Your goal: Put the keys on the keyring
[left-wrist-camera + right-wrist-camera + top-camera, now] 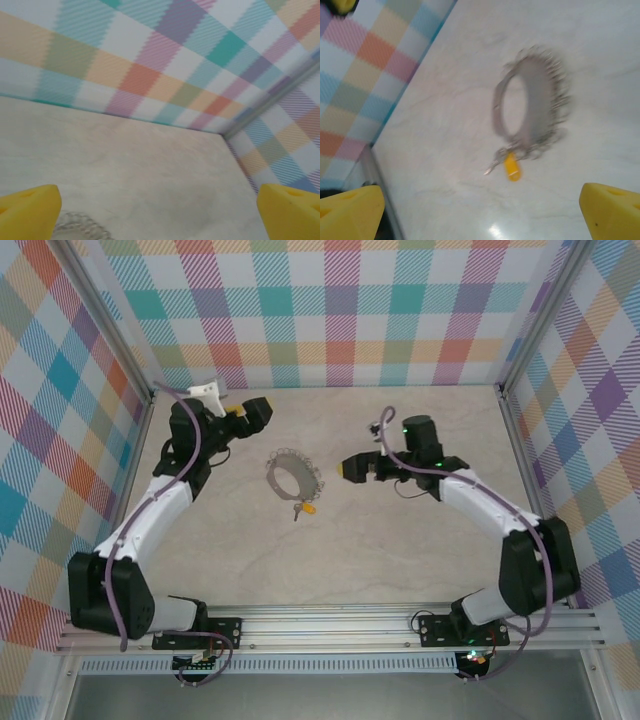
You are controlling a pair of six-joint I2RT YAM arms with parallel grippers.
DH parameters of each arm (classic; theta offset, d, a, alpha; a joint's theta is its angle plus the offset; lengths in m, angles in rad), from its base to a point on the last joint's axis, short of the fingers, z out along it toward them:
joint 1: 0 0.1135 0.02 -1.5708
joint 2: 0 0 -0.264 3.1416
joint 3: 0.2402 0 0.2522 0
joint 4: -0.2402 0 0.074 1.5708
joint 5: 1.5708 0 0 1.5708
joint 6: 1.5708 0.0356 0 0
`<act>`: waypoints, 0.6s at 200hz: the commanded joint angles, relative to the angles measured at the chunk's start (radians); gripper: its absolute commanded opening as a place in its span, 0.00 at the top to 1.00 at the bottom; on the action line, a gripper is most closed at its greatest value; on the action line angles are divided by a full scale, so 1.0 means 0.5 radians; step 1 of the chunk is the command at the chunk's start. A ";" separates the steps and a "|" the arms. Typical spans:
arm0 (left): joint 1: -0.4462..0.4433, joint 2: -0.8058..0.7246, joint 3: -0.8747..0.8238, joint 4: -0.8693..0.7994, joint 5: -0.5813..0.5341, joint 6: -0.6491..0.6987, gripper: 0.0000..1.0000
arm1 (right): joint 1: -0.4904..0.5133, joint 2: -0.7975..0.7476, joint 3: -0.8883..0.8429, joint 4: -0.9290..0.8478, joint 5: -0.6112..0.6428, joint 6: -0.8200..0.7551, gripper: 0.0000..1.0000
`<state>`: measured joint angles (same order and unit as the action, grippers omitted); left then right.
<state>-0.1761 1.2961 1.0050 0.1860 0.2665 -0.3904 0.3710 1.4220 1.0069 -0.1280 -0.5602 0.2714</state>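
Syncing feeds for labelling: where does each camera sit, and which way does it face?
Top external: above, behind the bases, looking down on the table; both arms show.
Left wrist: on left arm, facing the plaid wall; yellow fingertips show.
Right wrist: on right arm, looking down at keyring and key; yellow fingertips show.
Shared: top and right wrist see keyring and key.

Both arms reach forward, jaws spread wide: the left gripper [248, 414] sits beyond and left of the keyring [274, 476], the right gripper [352, 469] just right of it.
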 commanded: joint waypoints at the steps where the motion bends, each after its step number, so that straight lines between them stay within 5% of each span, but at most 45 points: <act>1: -0.007 -0.160 -0.212 0.084 -0.502 0.215 0.00 | -0.114 -0.148 0.016 -0.141 0.398 -0.064 0.00; 77: -0.008 -0.645 -0.953 0.300 -1.120 0.738 0.00 | -0.460 -0.466 -0.623 0.598 1.583 0.006 0.00; 120: 0.013 -0.483 -1.250 0.625 -1.322 0.801 0.00 | -0.556 -0.434 -0.738 0.690 1.729 -0.174 0.00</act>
<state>-0.1757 1.0061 0.4389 0.3576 -0.2958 -0.0410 0.1101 1.2091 0.6617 0.0879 0.1986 0.2504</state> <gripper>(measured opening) 0.999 0.996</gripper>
